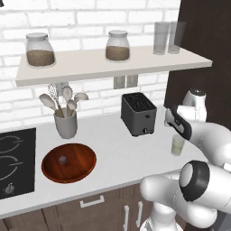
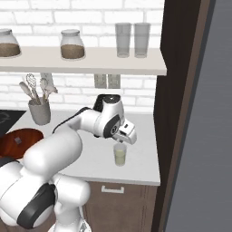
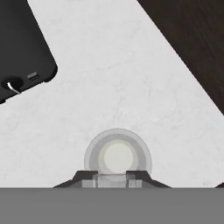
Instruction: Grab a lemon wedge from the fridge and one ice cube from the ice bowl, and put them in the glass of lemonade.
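Fingers (image 3: 112,178) hang just above the glass of lemonade (image 3: 117,157), its round mouth directly below them and slightly ahead; between the two dark tips sits something pale and translucent, perhaps the ice cube, though it is too blurred for me to swear to it, and whether they are clamped on it I cannot tell; seen from the right base, the hand (image 2: 124,133) sits right over the tumbler (image 2: 119,154) near the tabletop's (image 2: 140,158) front edge. Off to the fingers' left, well apart, the ice bowl (image 1: 68,163) holds one small grey cube (image 1: 63,159); the toaster (image 1: 138,113) stands just behind and left of the glass; the dark cabinet wall (image 2: 174,90) rises close on the right; no lemon wedge can be made out.

My worry is the drop: the mouth is small, and a release slightly off centre could bounce the piece off the rim onto the tabletop; descending too low could also knock the glass, which stands near the edge and may tip or slide.
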Tool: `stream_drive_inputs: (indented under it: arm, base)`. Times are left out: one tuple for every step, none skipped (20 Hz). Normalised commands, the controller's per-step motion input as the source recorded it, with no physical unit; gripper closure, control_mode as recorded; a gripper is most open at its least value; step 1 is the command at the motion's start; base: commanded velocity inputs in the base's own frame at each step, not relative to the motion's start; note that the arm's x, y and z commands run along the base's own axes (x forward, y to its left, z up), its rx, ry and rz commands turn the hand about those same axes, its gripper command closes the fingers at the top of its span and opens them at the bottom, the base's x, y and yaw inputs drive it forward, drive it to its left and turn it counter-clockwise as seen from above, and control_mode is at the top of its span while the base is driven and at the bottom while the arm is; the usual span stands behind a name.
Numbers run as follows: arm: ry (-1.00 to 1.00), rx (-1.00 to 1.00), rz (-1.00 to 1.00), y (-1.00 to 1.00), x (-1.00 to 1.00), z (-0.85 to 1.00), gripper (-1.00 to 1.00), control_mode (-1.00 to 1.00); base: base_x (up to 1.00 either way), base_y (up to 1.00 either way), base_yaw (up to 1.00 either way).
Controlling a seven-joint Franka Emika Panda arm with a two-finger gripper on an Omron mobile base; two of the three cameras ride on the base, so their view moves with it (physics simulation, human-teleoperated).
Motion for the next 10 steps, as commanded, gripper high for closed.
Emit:
stream_drive_inputs:
  arm:
    - [0.00,0.00,0.00,-0.16,0.04,-0.09,1.00,-1.00]
    - [0.00,0.00,0.00,-0.15,0.00,-0.15,1.00,-1.00]
    - [0.00,0.00,0.00,-0.11,0.00,-0.14,1.00,-1.00]
    - [0.00,0.00,0.00,-0.06,0.00,-0.12,1.00,-1.00]
    - [0.00,0.00,0.00,0.00,0.00,-0.11,1.00,-1.00]
    - [0.00,0.00,0.00,0.00,0.00,-0.05,1.00,-1.00]
    - [0.00,0.00,0.00,0.00,0.00,-0.11,1.00,-1.00]
    - [0.00,0.00,0.00,0.00,0.00,-0.12,1.00,-1.00]
    - [0.00,0.00,0.00,0.00,0.00,-0.13,1.00,-1.00]
    - [0.00,0.00,-0.01,0.00,0.00,-0.11,1.00,-1.00]
  base:
    - [0.00,0.00,0.00]
    - [0.00,0.00,0.00]
    - [0.00,0.00,0.00]
    - [0.00,0.00,0.00]
    - [0.00,0.00,0.00]
    - [0.00,0.00,0.00]
    - [0.00,0.00,0.00]
    - [0.00,0.00,0.00]
    - [0.00,0.00,0.00]
    - [0.00,0.00,0.00]
